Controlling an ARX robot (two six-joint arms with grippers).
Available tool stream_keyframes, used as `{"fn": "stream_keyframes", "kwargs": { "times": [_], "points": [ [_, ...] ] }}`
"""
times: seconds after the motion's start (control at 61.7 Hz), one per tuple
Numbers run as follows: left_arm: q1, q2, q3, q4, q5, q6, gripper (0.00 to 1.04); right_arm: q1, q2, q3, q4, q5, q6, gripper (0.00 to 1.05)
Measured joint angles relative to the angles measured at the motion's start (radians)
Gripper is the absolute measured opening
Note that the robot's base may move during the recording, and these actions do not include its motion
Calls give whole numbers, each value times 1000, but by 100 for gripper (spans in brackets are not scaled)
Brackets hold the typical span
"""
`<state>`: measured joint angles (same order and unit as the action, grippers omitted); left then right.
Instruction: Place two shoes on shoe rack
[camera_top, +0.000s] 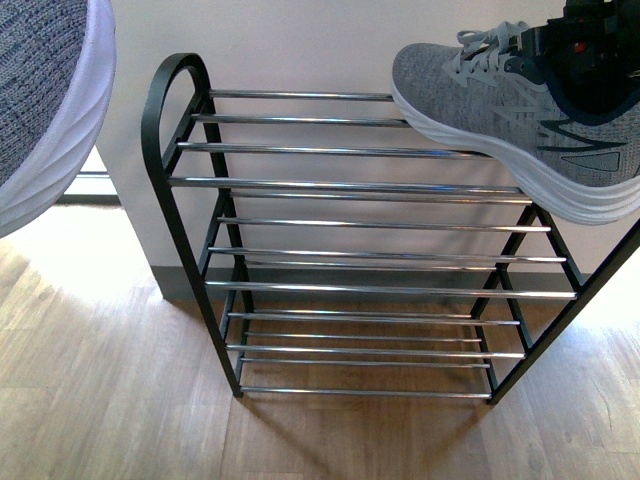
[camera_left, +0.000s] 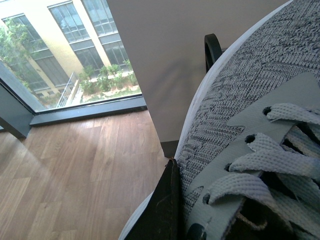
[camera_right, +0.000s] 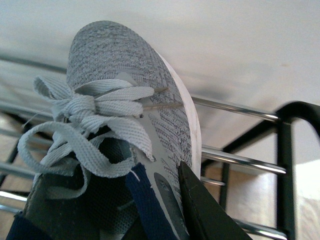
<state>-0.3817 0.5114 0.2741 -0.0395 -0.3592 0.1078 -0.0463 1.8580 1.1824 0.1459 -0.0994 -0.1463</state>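
Right end effector (camera_top: 592, 50) is clamped on one grey sneaker (camera_top: 500, 110) at upper right, toe over the shoe rack (camera_top: 300, 185) top bars but heel hanging off, and left end effector (camera_left: 180, 220) grips the other sneaker (camera_top: 40, 100) upper left, so releasing now could tip the first one off.

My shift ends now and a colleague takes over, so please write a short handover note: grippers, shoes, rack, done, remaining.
Left gripper: shut on the left-held shoe, up in the air, left of the shoe rack.
Right gripper: shut on the right-held shoe, at the right end of the top shelf; contact with the bars unclear.
Done: no shoe released yet.
Left to do: release the right-held shoe on the shelf, then place the other beside it.
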Motion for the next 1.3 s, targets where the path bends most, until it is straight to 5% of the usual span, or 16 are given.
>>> {"fn": "stream_keyframes", "kwargs": {
  "times": [0.891,1.021,1.296],
  "points": [
    [0,0,0,0,0,0,2,-5,0,-6,-26,24,-9,1],
    [0,0,0,0,0,0,2,0,-6,-3,-79,153,-16,1],
    [0,0,0,0,0,0,2,-17,-51,-19,-80,158,-31,1]
  ]
}}
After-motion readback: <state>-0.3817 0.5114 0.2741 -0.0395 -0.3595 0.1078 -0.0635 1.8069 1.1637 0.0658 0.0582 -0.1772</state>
